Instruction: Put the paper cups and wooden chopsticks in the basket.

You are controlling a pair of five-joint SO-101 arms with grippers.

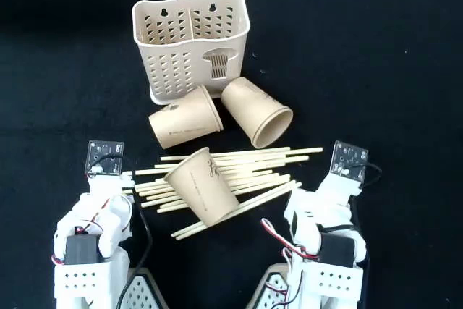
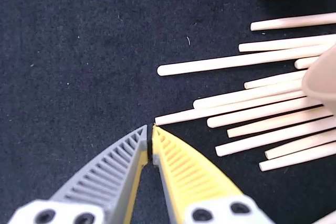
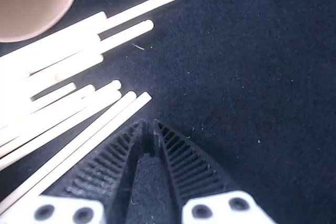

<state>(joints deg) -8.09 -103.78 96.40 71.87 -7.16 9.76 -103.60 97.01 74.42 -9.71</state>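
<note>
We judge the task barely begun, if at all. The basket [image 1: 173, 70] stands upright at the far side of the table [image 1: 391, 70], well beyond both grippers, and we see nothing in either of its compartments. Outside it, three cups lie on their sides. The near cup [image 1: 201, 186] rests across the chopsticks [image 1: 246, 158], between our two arms and a little ahead of them. The left cup [image 1: 184, 121] and the right cup [image 1: 257, 112] lie farther out, just on our side of the basket, and the left one is close against its base. The chopsticks form a loose fan on the table, spread between the two grippers, with some pinned under the near cup.

The left gripper [image 2: 151, 128] hangs low over the table with its fingers closed tip to tip and nothing between them. The nearest chopstick end lies just beside its tips, on the side toward the other arm. The right gripper [image 3: 148, 125] is likewise closed down to a sliver and empty, with two chopstick ends just beside its tips on the side toward the left arm.

So everything is left to do: three cups and the whole spread of sticks. We reckon the near cup should go first, since lifting it frees the sticks beneath.
</note>
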